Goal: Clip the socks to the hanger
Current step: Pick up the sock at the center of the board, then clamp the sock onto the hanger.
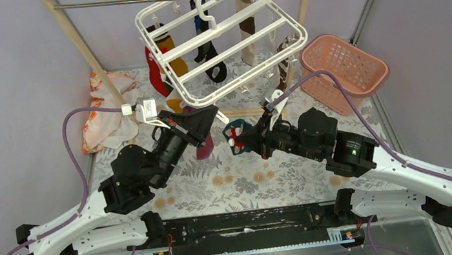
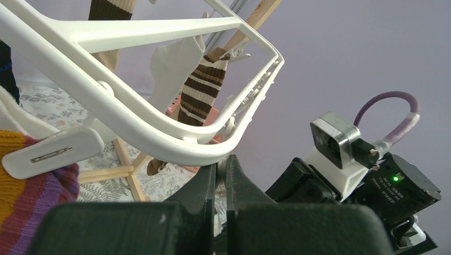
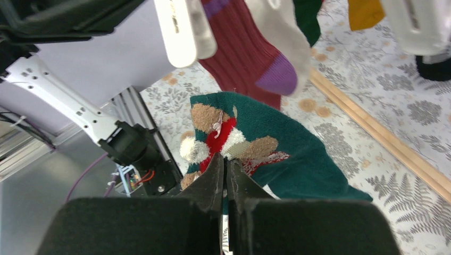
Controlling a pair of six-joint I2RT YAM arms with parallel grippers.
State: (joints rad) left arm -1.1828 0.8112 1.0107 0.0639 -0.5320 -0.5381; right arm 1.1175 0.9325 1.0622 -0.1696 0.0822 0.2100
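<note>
The white hanger [image 1: 225,36] hangs tilted from the rack's rod, with red [image 1: 155,71], black [image 1: 207,51] and brown-striped [image 1: 281,72] socks clipped on it. My left gripper [image 1: 213,111] is under its near edge. In the left wrist view this gripper [image 2: 223,159] is shut on a small white clip [image 2: 220,167] just below the frame [image 2: 133,125]. My right gripper [image 1: 242,140] is shut on a green sock [image 1: 237,129] with a red, white and brown pattern. In the right wrist view this gripper [image 3: 224,156] holds the sock [image 3: 298,154] above the table.
A pink lattice basket [image 1: 346,67] stands at the back right. An orange-and-white cloth [image 1: 101,113] lies at the back left. The wooden rack [image 1: 75,35] and its base bar [image 3: 383,138] frame the hanger. A maroon sock [image 3: 239,53] and white clips [image 3: 181,26] dangle above my right gripper.
</note>
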